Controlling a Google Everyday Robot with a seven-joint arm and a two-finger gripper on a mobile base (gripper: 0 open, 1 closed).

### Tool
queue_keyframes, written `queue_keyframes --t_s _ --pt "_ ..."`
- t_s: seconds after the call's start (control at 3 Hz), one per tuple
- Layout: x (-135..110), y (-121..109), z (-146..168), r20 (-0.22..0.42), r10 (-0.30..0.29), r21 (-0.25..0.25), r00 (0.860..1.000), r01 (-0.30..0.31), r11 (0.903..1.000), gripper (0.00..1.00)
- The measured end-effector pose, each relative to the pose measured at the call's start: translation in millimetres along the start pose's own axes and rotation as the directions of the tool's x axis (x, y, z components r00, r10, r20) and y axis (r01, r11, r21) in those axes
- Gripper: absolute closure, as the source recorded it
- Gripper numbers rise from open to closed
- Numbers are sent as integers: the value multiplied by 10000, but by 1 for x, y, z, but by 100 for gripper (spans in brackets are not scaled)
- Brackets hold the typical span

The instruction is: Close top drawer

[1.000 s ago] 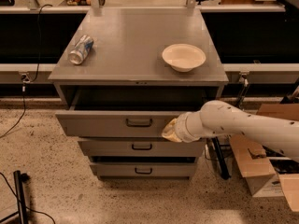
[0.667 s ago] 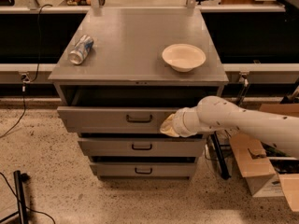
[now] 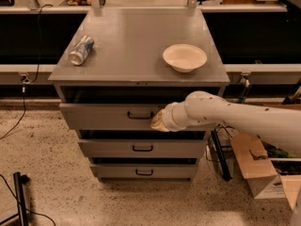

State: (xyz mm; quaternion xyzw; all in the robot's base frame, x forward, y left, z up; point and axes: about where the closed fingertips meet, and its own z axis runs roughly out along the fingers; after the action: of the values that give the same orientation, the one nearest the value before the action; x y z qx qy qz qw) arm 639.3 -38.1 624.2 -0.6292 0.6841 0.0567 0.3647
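The top drawer [image 3: 103, 116] is the tallest grey metal front of the cabinet, with a small dark bar handle [image 3: 140, 115] at its centre. It stands out a little from the cabinet, with a dark gap above it under the cabinet top. My gripper [image 3: 158, 121] is at the end of the white arm [image 3: 235, 119] that reaches in from the right. It rests against the drawer front just right of the handle.
Two shallower grey drawers [image 3: 141, 148] sit below the top one. A crushed can [image 3: 81, 50] and a white bowl [image 3: 185, 57] lie on the cabinet top [image 3: 136, 36]. A cardboard box [image 3: 256, 166] stands on the floor at the right. Cables lie at the left.
The top drawer has slid back into the cabinet, and the dark gap above it has narrowed. My gripper and arm have moved inward with the drawer front.
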Motion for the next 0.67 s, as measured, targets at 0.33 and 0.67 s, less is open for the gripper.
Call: queue_keyframes --t_s 0.33,0.67 --pt "-5 3 6 -132 -311 -57 9994 310 9995 100" --pt "-3 26 -1 -304 -780 -236 9965 773 9967 100"
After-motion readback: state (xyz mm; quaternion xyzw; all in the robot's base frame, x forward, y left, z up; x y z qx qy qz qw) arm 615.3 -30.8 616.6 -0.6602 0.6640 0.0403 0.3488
